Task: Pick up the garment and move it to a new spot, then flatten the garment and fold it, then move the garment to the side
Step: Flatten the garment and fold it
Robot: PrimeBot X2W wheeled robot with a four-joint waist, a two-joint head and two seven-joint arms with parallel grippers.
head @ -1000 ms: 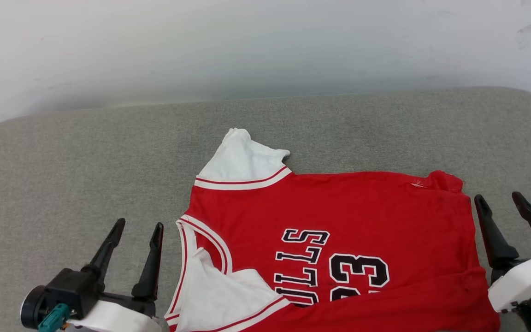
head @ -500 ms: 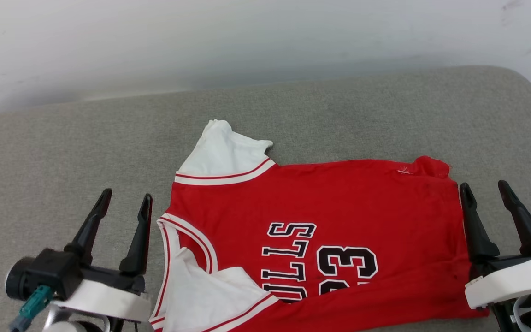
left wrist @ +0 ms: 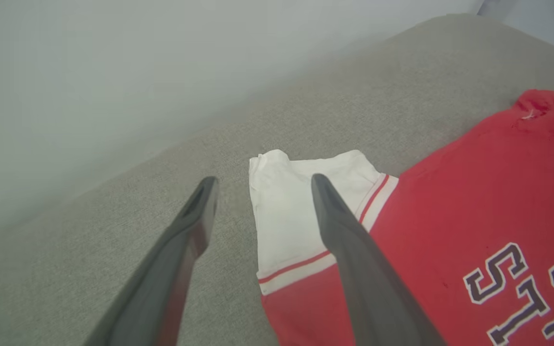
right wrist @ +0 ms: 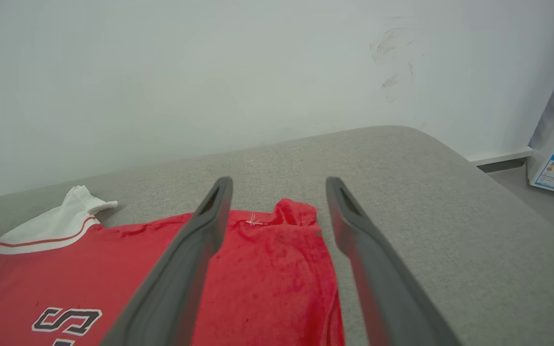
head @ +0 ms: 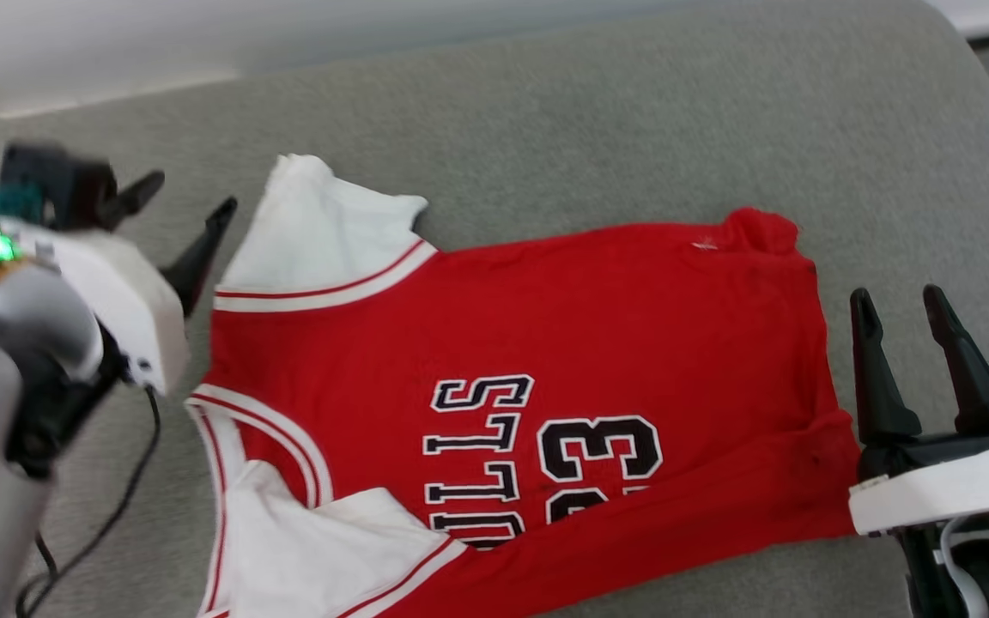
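your left gripper [head: 188,196] and right gripper [head: 898,294] hang wide open, empty; grab just one layer of the garment [head: 546,326] and it may bunch.

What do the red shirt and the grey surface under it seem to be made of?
The shirt looks like soft matte knit cloth, slightly fuzzy, with limp wrinkles at its hem; cotton or synthetic, I cannot tell. The grey surface looks like woven upholstery cloth over padding: fine speckled weave, rounded edges.
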